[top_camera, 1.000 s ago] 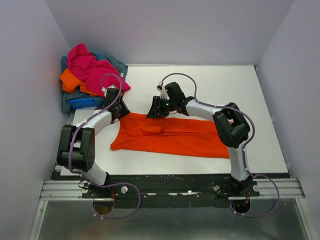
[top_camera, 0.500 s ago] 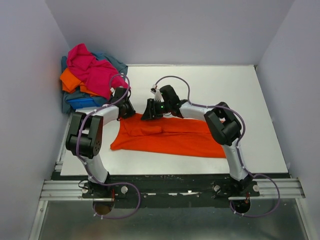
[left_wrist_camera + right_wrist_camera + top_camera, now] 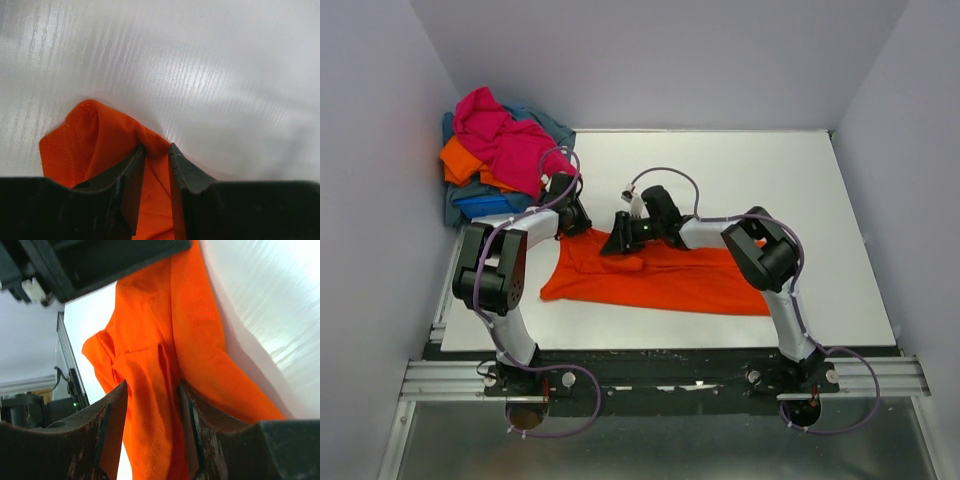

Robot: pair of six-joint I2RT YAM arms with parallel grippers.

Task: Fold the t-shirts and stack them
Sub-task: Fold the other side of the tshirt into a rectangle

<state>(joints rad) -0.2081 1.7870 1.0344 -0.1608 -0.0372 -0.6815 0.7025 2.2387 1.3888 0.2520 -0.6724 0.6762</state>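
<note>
Big white table (image 3: 800,200), and the orange shirt (image 3: 670,280) is stretched across its near half, a long band running left to right, flat on the right and rumpled at the far-left corner. It has hardly shifted in the last second. The pile (image 3: 500,150) of pink, orange and blue shirts sits untouched in the far-left corner, just off the table's edge.

Now the arms, and here's the movement. The left gripper (image 3: 576,226) has swung in a little to the right and settled at the shirt's far-left corner. The right gripper (image 3: 612,244) has slid left along the far edge and dropped nearer, so the two now sit close together on the same rumpled patch.

From the left wrist, the left gripper (image 3: 157,147) is narrow, jaws part open around a fold of orange cloth with a hem curling out beside it. That's not a pinch yet. From the right wrist, the right gripper (image 3: 152,390) stands about half apart, astride a raised ridge of the shirt. Cloth fills the gap, but I can't tell whether it's gripped or merely straddled.

My read is that they're still gathering the far edge and no fold is made yet. With both grippers bunched at one corner, the right end would likely trail if they lift now.
</note>
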